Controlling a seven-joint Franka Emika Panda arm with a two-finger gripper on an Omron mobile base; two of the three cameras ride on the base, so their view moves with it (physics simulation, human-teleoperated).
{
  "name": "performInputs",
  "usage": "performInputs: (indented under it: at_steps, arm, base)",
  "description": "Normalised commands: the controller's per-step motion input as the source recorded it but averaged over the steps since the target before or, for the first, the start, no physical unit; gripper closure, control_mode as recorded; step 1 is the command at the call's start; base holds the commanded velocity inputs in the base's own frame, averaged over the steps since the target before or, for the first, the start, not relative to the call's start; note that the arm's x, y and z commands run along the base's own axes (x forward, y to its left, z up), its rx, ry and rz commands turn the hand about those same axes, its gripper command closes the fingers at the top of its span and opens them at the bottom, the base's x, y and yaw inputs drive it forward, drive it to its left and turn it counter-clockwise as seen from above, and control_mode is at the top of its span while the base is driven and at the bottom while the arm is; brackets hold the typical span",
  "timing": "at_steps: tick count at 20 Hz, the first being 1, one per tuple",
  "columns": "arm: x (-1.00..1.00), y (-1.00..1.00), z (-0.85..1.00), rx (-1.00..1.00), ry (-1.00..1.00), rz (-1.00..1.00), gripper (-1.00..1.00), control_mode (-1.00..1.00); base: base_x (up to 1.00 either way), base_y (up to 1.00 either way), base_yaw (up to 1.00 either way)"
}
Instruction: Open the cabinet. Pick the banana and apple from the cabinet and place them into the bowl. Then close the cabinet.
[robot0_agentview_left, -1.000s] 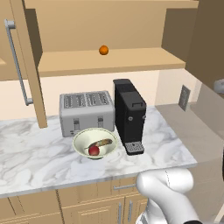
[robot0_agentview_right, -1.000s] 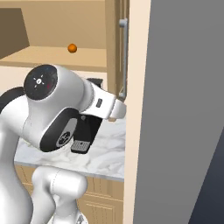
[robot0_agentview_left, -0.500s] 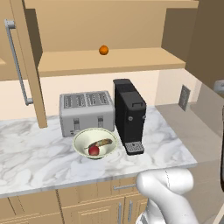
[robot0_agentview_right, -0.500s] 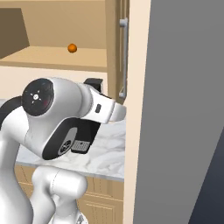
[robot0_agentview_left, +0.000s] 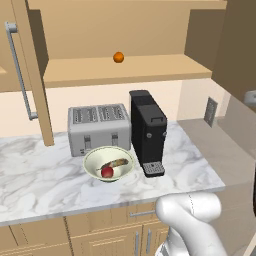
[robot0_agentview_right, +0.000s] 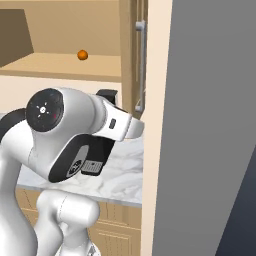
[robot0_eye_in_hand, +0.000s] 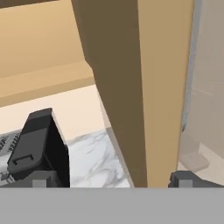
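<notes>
With the banana (robot0_agentview_left: 116, 163) and apple (robot0_agentview_left: 107, 172) lying in the bowl (robot0_agentview_left: 108, 163) by the toaster (robot0_agentview_left: 99, 128), closing the cabinet (robot0_agentview_left: 125, 70) is judged the step in hand. The gripper (robot0_eye_in_hand: 111, 180) is held wide open and empty, its tips straddling the edge of the open right door (robot0_eye_in_hand: 131, 83). The door is best pushed flat and steadily near its free edge, so the fingers are not caught on the handle (robot0_agentview_right: 140, 65).

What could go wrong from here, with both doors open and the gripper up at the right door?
1. The open gripper straddles the right door's edge; a careless push could jam the fingers or scrape the panel rather than swing it shut.
2. The arm's elbow is in front of the counter, off to the right of the coffee machine; sweeping left may knock it.
3. The left door also stands open and could be forgotten.
</notes>
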Motion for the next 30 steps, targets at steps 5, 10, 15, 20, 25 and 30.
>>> performInputs:
  at_steps: [5,10,15,20,25,30]
  arm:
    - [1.0,0.47,0.0,0.0,0.03,0.14,-1.0,-1.0]
    - [0.98,0.7,0.0,-0.02,0.05,0.12,-1.0,-1.0]
    - [0.89,0.56,0.0,-0.01,0.0,0.04,-1.0,-1.0]
    - [0.86,0.18,0.0,0.0,-0.01,0.0,-1.0,-1.0]
    - [0.84,0.0,0.0,0.0,-0.11,0.0,-1.0,-1.0]
    - [0.81,0.0,-0.02,0.0,-0.22,0.05,-1.0,-1.0]
  base:
    - [0.0,0.0,0.0]
    - [0.0,0.0,0.0]
    - [0.0,0.0,0.0]
    - [0.0,0.0,0.0]
    - [0.0,0.0,0.0]
    - [0.0,0.0,0.0]
